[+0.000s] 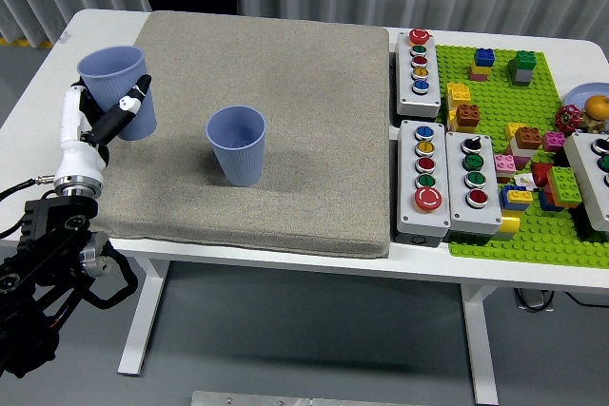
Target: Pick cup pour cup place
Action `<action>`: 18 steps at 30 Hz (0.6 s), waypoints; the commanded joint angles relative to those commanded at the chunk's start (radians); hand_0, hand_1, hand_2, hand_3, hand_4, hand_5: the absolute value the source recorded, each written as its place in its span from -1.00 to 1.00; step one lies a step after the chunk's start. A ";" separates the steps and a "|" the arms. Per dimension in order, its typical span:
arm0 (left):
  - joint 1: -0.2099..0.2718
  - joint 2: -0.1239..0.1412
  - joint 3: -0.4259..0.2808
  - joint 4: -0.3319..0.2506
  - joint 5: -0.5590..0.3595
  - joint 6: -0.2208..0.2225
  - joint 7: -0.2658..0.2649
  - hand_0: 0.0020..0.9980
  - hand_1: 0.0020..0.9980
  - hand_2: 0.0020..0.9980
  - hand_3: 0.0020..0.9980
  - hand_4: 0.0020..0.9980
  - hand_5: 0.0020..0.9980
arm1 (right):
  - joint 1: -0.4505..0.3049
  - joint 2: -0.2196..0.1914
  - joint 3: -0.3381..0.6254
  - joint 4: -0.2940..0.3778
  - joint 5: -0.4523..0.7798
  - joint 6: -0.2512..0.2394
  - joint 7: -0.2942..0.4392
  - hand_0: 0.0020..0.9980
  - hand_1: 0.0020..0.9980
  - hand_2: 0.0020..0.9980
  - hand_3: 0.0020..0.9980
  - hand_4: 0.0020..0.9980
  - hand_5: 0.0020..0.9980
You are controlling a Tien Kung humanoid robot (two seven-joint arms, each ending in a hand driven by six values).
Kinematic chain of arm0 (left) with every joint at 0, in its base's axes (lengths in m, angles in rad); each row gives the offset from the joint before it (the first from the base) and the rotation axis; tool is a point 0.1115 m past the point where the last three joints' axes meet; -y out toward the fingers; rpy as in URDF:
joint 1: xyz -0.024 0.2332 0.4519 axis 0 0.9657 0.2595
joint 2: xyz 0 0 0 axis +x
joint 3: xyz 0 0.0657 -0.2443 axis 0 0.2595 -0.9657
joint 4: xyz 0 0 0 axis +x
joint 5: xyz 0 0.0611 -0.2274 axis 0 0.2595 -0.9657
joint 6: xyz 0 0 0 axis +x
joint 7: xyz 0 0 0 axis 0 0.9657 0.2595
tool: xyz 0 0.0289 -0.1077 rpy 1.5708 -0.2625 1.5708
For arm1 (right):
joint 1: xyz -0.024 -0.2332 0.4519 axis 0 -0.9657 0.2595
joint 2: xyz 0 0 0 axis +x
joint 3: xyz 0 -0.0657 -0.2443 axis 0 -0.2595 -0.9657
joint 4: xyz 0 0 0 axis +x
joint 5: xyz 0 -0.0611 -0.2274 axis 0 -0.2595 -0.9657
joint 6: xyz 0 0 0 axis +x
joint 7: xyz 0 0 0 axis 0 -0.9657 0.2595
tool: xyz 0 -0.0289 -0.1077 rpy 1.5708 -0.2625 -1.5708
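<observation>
Two blue ribbed cups are in view, one on the grey mat (314, 140) and one held above it. One cup (238, 145) stands upright and alone near the mat's middle left. The other cup (116, 90) is upright at the mat's left edge, with my left hand (112, 113) wrapped around it from the left, thumb across its front. Its base is clear of the mat. My right arm is out of view.
Grey button boxes (419, 73) (447, 178) with coloured buttons stand right of the mat. A green baseplate (533, 225) with several loose bricks fills the table's right side. The white table's (57, 73) left edge lies close to the held cup.
</observation>
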 joint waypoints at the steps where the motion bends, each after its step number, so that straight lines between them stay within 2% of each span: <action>1: 0.004 -0.002 0.007 0.003 0.004 0.002 -0.001 0.15 0.11 0.23 0.20 0.47 -0.61 | -0.001 0.001 0.002 0.000 -0.003 0.000 -0.001 0.41 0.27 0.17 0.15 -1.00 -0.79; 10: 0.016 -0.012 0.025 0.016 0.010 0.009 -0.016 0.17 0.12 0.25 0.20 0.47 -0.60 | -0.004 0.003 0.006 0.000 -0.010 0.002 -0.002 0.41 0.27 0.17 0.15 -1.00 -0.79; 11: 0.016 -0.013 0.028 0.020 0.010 0.008 -0.018 0.18 0.14 0.27 0.20 0.49 -0.54 | -0.003 0.003 0.007 0.000 -0.010 0.003 -0.002 0.42 0.27 0.17 0.15 -1.00 -0.78; 13: 0.015 -0.014 0.032 0.025 0.005 0.007 -0.021 0.18 0.14 0.27 0.20 0.49 -0.54 | -0.002 0.003 0.006 0.000 -0.009 0.003 -0.002 0.42 0.27 0.17 0.15 -1.00 -0.78; 16: 0.015 -0.019 0.042 0.046 -0.004 0.000 -0.029 0.18 0.14 0.27 0.20 0.49 -0.54 | 0.000 0.003 0.003 0.000 -0.002 0.001 0.000 0.42 0.27 0.17 0.15 -1.00 -0.78; 18: 0.015 -0.022 0.045 0.056 -0.003 -0.004 -0.031 0.22 0.21 0.31 0.23 0.49 -0.54 | 0.001 0.003 0.001 0.000 0.000 0.001 0.000 0.41 0.27 0.17 0.15 -1.00 -0.78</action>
